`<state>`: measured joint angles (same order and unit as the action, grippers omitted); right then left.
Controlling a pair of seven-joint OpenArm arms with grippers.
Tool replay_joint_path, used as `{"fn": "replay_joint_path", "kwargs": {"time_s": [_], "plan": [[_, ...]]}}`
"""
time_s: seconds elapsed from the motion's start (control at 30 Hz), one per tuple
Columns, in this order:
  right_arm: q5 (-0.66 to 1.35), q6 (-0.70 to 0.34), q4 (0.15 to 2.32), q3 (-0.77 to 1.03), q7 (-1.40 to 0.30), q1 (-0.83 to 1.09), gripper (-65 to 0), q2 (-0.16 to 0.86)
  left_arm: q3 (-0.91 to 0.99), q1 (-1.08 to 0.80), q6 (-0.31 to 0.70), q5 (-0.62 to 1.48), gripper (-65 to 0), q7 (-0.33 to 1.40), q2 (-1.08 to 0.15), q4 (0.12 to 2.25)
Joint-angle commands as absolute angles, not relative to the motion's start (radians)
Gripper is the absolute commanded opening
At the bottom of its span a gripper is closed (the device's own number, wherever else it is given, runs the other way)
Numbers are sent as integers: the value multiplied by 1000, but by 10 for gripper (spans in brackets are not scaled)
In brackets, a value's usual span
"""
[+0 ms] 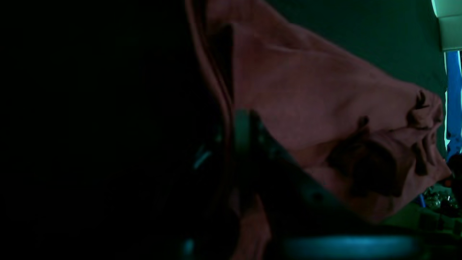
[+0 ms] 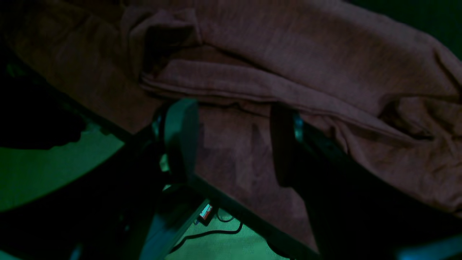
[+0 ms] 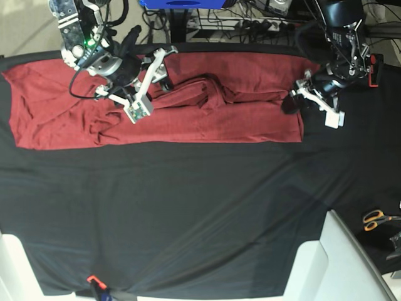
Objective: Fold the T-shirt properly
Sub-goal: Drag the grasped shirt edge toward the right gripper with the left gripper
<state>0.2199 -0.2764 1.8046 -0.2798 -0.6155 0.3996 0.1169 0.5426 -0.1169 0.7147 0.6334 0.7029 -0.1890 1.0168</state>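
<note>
Since the left hand (image 3: 293, 100) sits right at the T-shirt's (image 3: 188, 110) edge farthest from the scissors-free side, i.e. the end nearest the scissors (image 3: 376, 219), I read the step in hand as securing that end for a fold across the shirt. Left hand looks pressed together, with a rust-red fold running up between its dark fingers in the left wrist view, so it seems to be pinching the shirt edge; how many layers it has, can't tell, too dark. Right hand (image 3: 145, 88) is spread, fingers (image 2: 180, 137) standing apart over the fabric and clamping nothing, well above the shirt. The T-shirt lies as a long band on the black cloth (image 3: 188, 213) covering the tabletop, along the cloth's far edge, bunched and creased in the middle beside the right hand, flatter toward its ends. To do this well, I'd confirm the left pinch holds both layers before lifting, else the bottom layer stays behind and the fold skews. Right hand should close on the matching edge, not on the loose ridge in the middle. Lift both ends level, keep the thin knit taut between them, and don't snag the black cloth underneath. Main risk: that centre bunch gets folded in as a lump.
</note>
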Motion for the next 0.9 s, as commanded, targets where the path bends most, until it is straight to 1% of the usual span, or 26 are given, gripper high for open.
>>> {"fn": "replay_joint_path", "kwargs": {"time_s": [0.0,0.17,0.3,0.4,0.53,0.67,0.87], "plan": [[228,-280,1825,-282,-595,397,-350,116,544,-120,698,595,-650,739,-199,1020],[229,-280,1825,-275,-595,397,-350,116,545,-110,698,595,-650,739,-206,1026],[229,-280,1825,-274,-595,400,-350,116,553,-99,698,596,-650,739,-246,1030],[229,-280,1827,-274,-595,400,-350,116,553,-102,698,598,-650,740,-289,1075],[229,-280,1827,-274,-595,400,-350,116,553,-131,698,602,-650,740,-329,1150],[229,-280,1827,-274,-593,398,-350,116,553,-176,698,602,-650,748,-338,1271],[229,-280,1827,-274,-593,398,-350,116,553,-197,698,601,-650,855,-320,1468]]}}
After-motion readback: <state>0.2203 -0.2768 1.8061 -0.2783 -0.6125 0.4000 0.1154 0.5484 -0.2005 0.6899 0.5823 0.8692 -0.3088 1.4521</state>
